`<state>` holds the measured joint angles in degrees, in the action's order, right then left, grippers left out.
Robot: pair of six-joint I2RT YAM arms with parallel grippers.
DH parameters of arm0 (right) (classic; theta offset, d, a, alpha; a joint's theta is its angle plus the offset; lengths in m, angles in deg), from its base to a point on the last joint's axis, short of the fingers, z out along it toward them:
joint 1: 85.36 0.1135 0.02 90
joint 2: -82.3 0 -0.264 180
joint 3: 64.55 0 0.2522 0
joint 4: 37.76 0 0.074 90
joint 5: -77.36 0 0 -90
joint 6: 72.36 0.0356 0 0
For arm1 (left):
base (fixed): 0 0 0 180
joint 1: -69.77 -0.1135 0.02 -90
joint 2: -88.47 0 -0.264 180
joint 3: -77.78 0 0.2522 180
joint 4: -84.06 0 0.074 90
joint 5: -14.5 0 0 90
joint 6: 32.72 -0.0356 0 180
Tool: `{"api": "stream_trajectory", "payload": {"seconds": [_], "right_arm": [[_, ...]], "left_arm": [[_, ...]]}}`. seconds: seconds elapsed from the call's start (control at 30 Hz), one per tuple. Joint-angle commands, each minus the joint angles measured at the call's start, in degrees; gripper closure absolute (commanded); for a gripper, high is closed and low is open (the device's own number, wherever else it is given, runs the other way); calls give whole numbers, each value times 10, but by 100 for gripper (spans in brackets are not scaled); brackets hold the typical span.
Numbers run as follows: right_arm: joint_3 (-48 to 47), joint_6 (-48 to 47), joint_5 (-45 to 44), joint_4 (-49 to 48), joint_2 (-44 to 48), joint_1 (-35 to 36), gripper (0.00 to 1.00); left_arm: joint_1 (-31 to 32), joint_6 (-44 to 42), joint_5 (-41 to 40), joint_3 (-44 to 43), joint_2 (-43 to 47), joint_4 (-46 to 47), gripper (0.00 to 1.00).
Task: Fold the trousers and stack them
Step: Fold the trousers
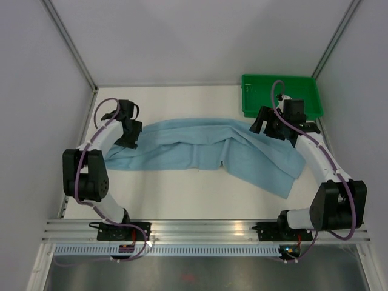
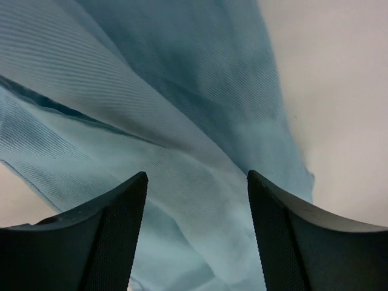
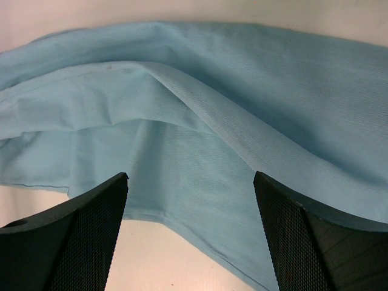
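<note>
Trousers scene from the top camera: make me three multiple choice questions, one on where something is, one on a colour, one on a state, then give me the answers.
1. Where does the green tray sit?
A. at the far right corner of the table
B. at the near left corner
C. between the arm bases

2. What colour are the trousers?
A. red
B. light blue
C. black

3. How do the left gripper and right gripper stand?
A. both shut on cloth
B. left shut, right open
C. both open

Answers:
1 A, the top view shows the tray against the far right corner.
2 B, the cloth is pale sky blue in every view.
3 C, each wrist view shows a wide gap with nothing clamped.
</note>
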<state>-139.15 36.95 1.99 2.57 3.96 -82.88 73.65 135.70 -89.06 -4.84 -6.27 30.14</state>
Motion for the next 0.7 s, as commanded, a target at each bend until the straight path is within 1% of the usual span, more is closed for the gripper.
{"api": "stream_trajectory", "payload": {"seconds": [0.0, 0.17, 0.43, 0.5, 0.53, 0.57, 0.6, 0.63, 0.67], "right_arm": [[-37, -7, 7, 1, -1, 1, 9], [-39, -16, -2, 14, 9, 1, 9], [-34, -14, -1, 20, 19, 1, 9], [-31, -15, -5, 18, 21, 2, 9], [-28, -14, -6, 18, 22, 1, 9], [-27, -14, -6, 16, 23, 1, 9], [-25, -12, -5, 16, 24, 1, 9], [-24, -10, -6, 15, 25, 2, 9], [-24, -10, -6, 15, 25, 2, 9]], "left_arm": [[-3, 176, -32, 12, -28, -38, 28], [-4, 198, -64, 5, -35, -18, 32], [-7, 203, -38, 2, -58, 14, 32], [-10, 199, -34, -2, -63, 14, 35], [-12, 193, -31, -5, -73, 13, 40], [-12, 191, -22, -14, -78, 3, 49], [-12, 181, -17, -19, -84, -4, 74], [-12, 175, -10, -22, -87, -11, 88], [-12, 154, -8, -22, -85, -13, 98]]}}
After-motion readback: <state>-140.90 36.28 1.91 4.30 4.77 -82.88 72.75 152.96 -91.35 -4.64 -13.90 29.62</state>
